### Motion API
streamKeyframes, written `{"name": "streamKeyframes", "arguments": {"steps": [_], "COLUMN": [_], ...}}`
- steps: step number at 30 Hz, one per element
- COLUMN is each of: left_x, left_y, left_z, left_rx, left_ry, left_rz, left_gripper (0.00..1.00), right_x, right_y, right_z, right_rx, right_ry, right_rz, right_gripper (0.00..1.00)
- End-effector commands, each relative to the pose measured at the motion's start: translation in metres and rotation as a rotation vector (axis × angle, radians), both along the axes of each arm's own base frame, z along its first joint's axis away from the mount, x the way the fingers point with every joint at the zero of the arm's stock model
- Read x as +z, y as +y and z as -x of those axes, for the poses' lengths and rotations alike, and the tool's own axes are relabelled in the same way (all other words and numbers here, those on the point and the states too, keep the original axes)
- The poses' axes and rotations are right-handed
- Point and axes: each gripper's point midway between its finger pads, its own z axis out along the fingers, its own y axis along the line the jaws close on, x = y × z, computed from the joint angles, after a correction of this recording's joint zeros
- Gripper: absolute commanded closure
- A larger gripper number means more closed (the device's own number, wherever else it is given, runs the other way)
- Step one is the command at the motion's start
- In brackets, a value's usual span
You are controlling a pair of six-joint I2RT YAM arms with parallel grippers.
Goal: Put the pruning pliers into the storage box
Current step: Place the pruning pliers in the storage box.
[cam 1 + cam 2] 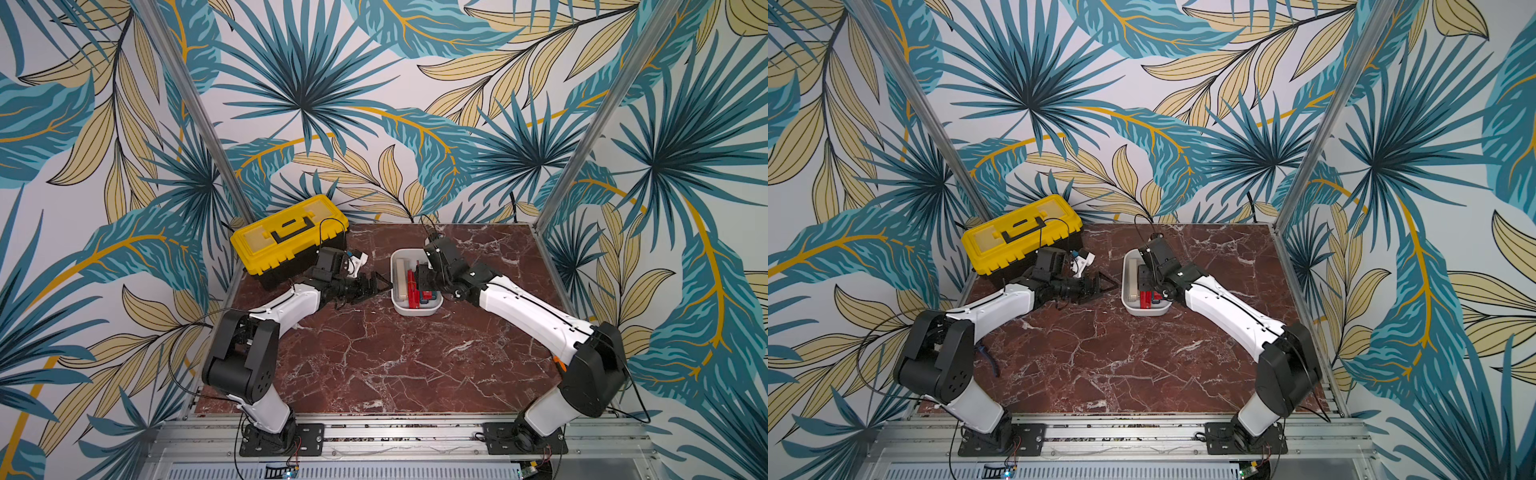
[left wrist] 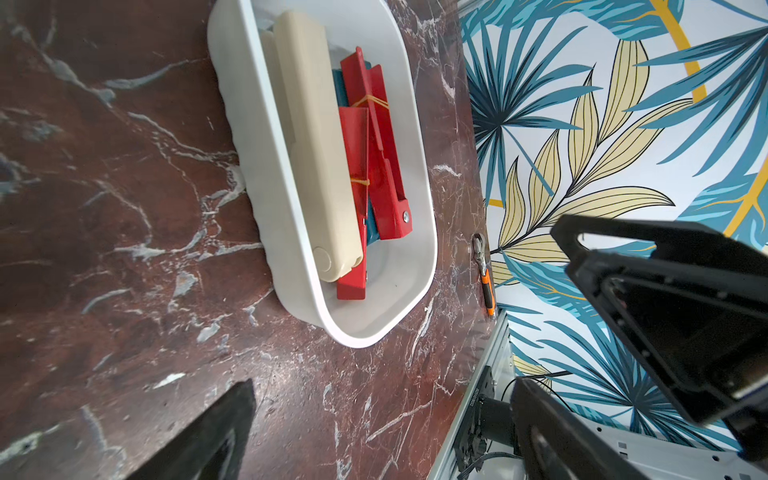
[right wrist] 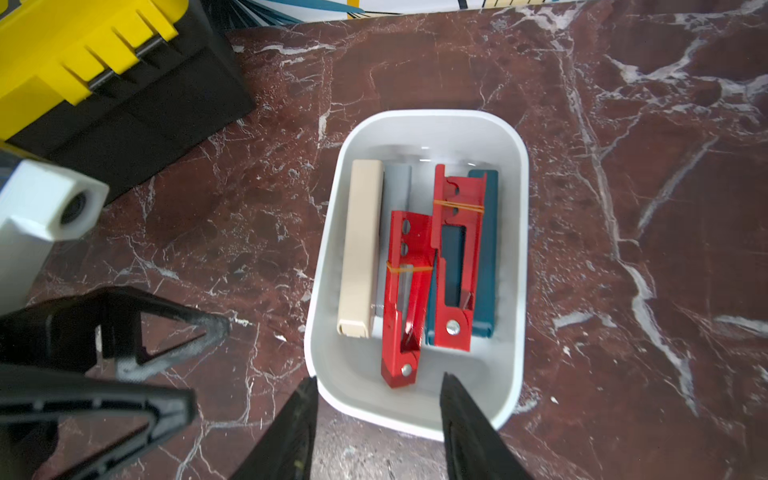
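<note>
From my station this looks close to finished. The pruning pliers (image 3: 415, 266) lie inside the storage box (image 3: 519, 249): a beige bar, a grey one, two red ones with rubber bands, and teal beneath them. They overlap, so I cannot count every bar. I see no loose bar on the marble table (image 1: 374, 365) in either top view.

The right gripper (image 3: 379, 378) hangs over one end of the box with its jaws parted and nothing between them. The nearest red bar lies just beyond the tips, untouched. The left gripper (image 1: 376, 286) sits spread wide and empty, just beside the box wall at the box's 9 o'clock.

What I judge is left is lifting the right arm clear of the rim. The yellow toolbox (image 1: 286, 232) crowds the table's 10 o'clock corner (close behind the left wrist). From 3 round through 6 to 8 o'clock the marble is open but for an orange-handled tool toward 4 and a blue-handled one toward 8.
</note>
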Motion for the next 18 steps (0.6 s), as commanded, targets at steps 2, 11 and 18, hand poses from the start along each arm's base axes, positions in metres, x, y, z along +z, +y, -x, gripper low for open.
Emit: {"name": "streamKeyframes", "arguments": {"steps": [2, 11, 18], "left_x": [0.021, 0.019, 0.022], "left_y": [0.003, 0.012, 0.033], "left_z": [0.001, 0.01, 0.016], "left_rx": [-0.015, -0.014, 0.053], "left_ry": [-0.077, -0.104, -0.175], "left_rz": [0.006, -0.052, -0.173], "left_gripper": [0.0, 0.0, 0.0], "right_x": [-0.003, -0.037, -0.048], "right_y": [-0.013, -0.047, -0.082], "right_z": [0.026, 0.067, 0.095], "right_rx": [0.034, 0.02, -0.056], "right_ry": [0.006, 0.029, -0.002], "right_rz": [0.007, 0.037, 0.052], "right_gripper": [0.47, 0.2, 0.06]}}
